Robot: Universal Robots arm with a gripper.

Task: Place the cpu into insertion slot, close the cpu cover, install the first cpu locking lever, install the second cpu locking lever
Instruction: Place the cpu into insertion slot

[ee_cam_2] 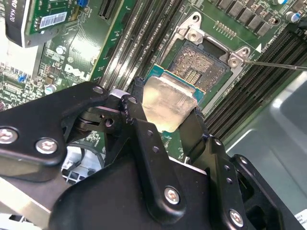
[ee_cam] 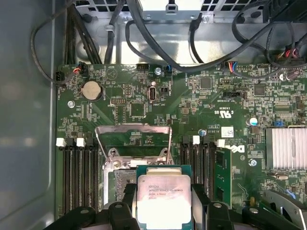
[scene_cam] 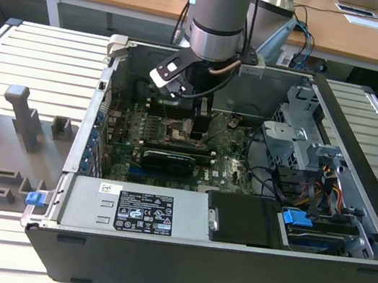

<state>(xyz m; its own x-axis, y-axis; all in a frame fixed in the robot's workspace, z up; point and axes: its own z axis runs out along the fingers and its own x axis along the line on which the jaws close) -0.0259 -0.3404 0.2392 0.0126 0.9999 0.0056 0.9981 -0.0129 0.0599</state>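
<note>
The end effector is closed partway on the chip, with one black finger pressed against each of two opposite edges; the silvery top of the chip is seen between them in both wrist views. The chip is held over one edge of the socket and is not seated: most of the socket's dark contact field is exposed beside it. Whether the chip touches the socket rim cannot be told. The cover is swung up and stands open at the far edge of the socket, so that the green board is seen through its window. A thin metal lever is seen lying across the memory slots near one corner of the socket. In the exterior view, the arm reaches down into the open computer case, which lies on the slatted table. In that view, the end effector is placed just above the middle of the board, the graphics card lies at 6 o'clock of it, the drive cage at 3 o'clock, and the grey plastic fixtures on the table at 9 o'clock of the case.
</note>
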